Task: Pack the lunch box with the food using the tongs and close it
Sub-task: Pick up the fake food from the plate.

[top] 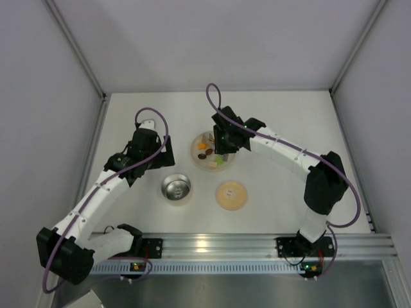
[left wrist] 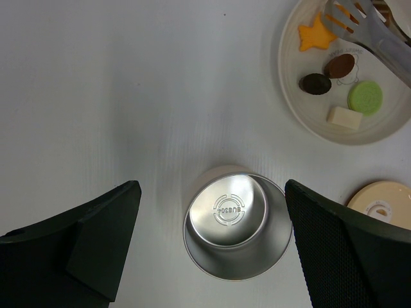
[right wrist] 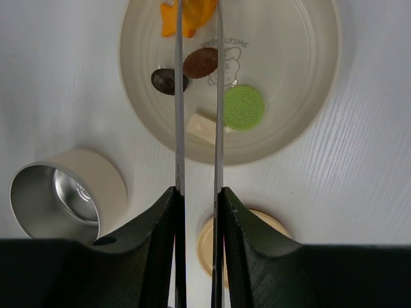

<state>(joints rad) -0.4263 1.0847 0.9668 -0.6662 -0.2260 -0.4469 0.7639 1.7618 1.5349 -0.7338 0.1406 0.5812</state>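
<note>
The lunch box (top: 176, 189) stands open and empty on the table, its steel inside (left wrist: 234, 224) showing; its tan lid (top: 231, 194) lies flat to its right. My left gripper (left wrist: 212, 189) hangs open above the box, apart from it. My right gripper (right wrist: 198, 192) is shut on the tongs (right wrist: 178, 96), whose two thin arms reach over the cream plate (right wrist: 308, 115). The food lies on that plate: an orange fish (right wrist: 186, 16) between the tong arms, two dark brown pieces (right wrist: 166, 81), a green disc (right wrist: 243, 108) and a cream block (right wrist: 200, 127).
Grey walls enclose the white table on three sides. An aluminium rail (top: 257, 244) carrying both arm bases runs along the near edge. The lid (right wrist: 257, 224) sits just below my right fingers.
</note>
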